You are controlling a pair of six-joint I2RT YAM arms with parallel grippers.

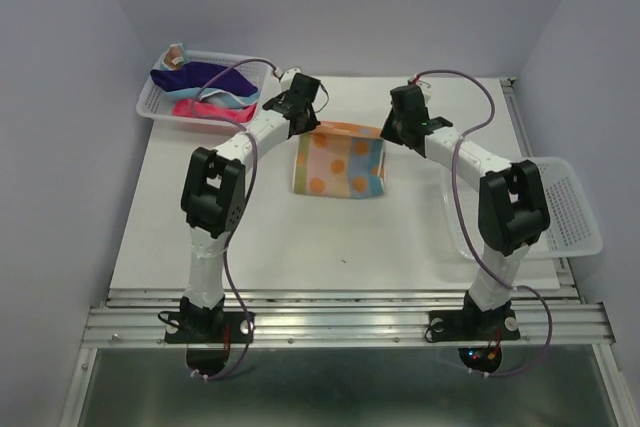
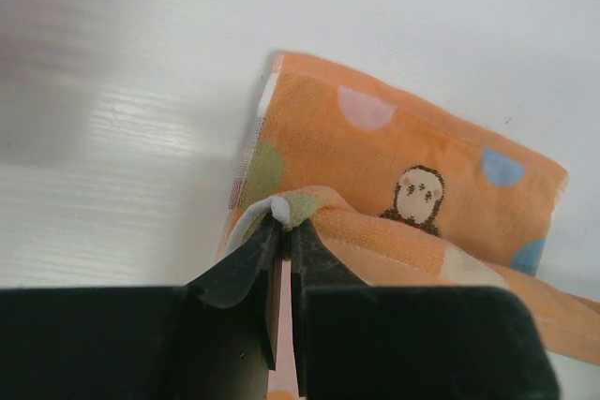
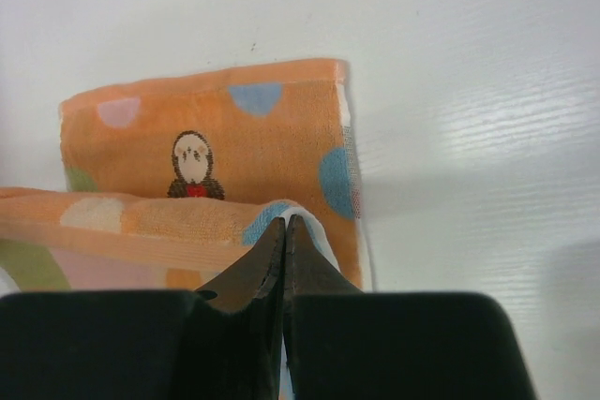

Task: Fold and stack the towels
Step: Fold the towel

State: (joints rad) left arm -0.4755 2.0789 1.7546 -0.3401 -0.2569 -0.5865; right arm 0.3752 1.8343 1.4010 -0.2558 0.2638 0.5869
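Note:
An orange-yellow patterned towel [image 1: 340,162] with pastel dots and a small owl figure lies partly folded in the middle of the white table. My left gripper [image 1: 316,125] is shut on its far left corner, and the left wrist view shows the pinched cloth [image 2: 412,166] bunched at the tips [image 2: 286,222]. My right gripper [image 1: 388,133] is shut on the far right corner [image 3: 284,224], with the held edge lifted over the flat lower layer [image 3: 216,128]. Navy-purple [image 1: 205,75], light blue [image 1: 228,97] and pink [image 1: 205,109] towels lie heaped in the back-left basket.
A white mesh basket [image 1: 150,105] with the heaped towels stands at the table's back left. A second white mesh basket [image 1: 575,217] sits at the right edge beside the right arm. Grey walls close in the back and sides.

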